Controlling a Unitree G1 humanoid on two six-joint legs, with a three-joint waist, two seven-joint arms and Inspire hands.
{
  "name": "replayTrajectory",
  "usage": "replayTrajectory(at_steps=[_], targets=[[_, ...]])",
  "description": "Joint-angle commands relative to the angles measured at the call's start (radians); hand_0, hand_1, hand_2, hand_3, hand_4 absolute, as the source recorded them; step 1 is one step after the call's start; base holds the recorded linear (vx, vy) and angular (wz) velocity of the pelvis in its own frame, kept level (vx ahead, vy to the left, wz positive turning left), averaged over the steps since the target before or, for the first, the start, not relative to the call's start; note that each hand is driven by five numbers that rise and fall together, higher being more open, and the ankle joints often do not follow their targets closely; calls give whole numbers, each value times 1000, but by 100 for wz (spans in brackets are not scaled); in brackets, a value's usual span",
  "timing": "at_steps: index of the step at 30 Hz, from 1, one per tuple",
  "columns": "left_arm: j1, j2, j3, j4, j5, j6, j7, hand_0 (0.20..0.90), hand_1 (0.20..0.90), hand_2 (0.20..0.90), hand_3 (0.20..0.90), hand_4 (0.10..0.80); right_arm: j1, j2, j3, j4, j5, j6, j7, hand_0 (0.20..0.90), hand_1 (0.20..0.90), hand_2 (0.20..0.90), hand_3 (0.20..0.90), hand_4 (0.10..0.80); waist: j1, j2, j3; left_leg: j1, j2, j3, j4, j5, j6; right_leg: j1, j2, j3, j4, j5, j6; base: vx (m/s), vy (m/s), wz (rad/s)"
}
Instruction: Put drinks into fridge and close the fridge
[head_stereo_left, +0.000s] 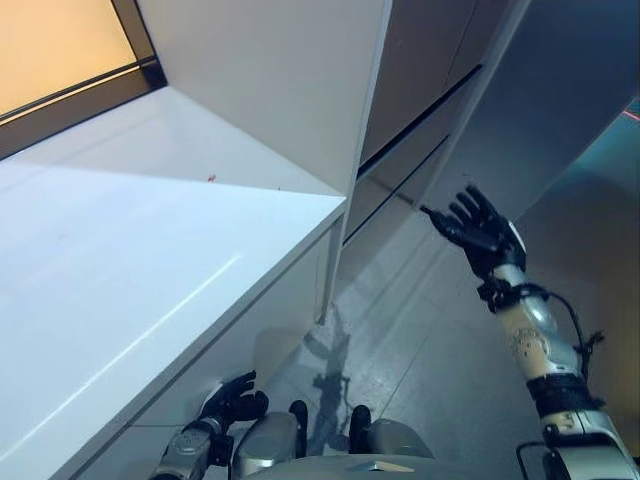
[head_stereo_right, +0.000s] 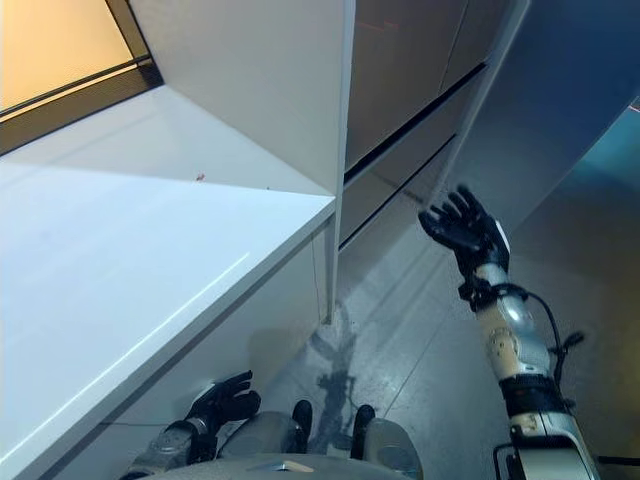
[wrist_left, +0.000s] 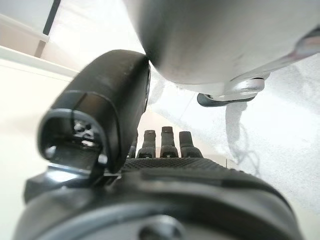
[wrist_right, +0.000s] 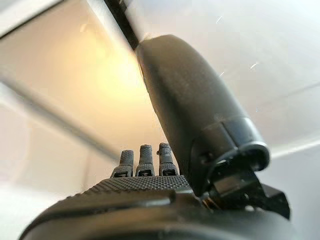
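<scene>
My right hand is raised in the air with its fingers spread open and holds nothing. It is just in front of grey cabinet fronts split by dark gaps, next to a large grey panel that slants across the upper right. In the right wrist view its thumb and fingers are straight and empty. My left hand hangs low by the white counter's front, relaxed and empty; its thumb stands up in the left wrist view.
A long white counter runs along the left, ending at a tall white side panel. A window with a dark frame is at the upper left. Grey floor lies between the counter and the grey fronts.
</scene>
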Motion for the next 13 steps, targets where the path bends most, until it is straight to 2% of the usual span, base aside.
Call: replayTrajectory(at_steps=[1, 6, 13], targets=[[35, 7, -17, 8, -28, -25, -3, 900, 900, 900, 900, 800, 11, 18, -4, 23, -84, -94, 34, 900, 900, 900, 900, 800, -18, 3, -52, 53, 0, 56, -54, -54, -3, 59, 12, 41, -90, 32, 49, -105, -31, -11], [10, -19, 5, 68, -129, 3, -60, 900, 900, 900, 900, 800, 71, 86, 73, 245, -169, -49, 94, 900, 900, 900, 900, 800, -30, 4, -90, 81, 18, 77, -142, -12, -30, 85, 28, 19, -173, 57, 47, -94, -42, -10], [-35, -53, 27, 152, -176, 9, -108, 900, 900, 900, 900, 800, 57, 167, 127, 601, -248, 4, 127, 900, 900, 900, 900, 800, -16, 19, -125, 102, 32, 103, -195, 18, -52, 126, 47, -19, -257, 81, 37, -68, -23, -1]])
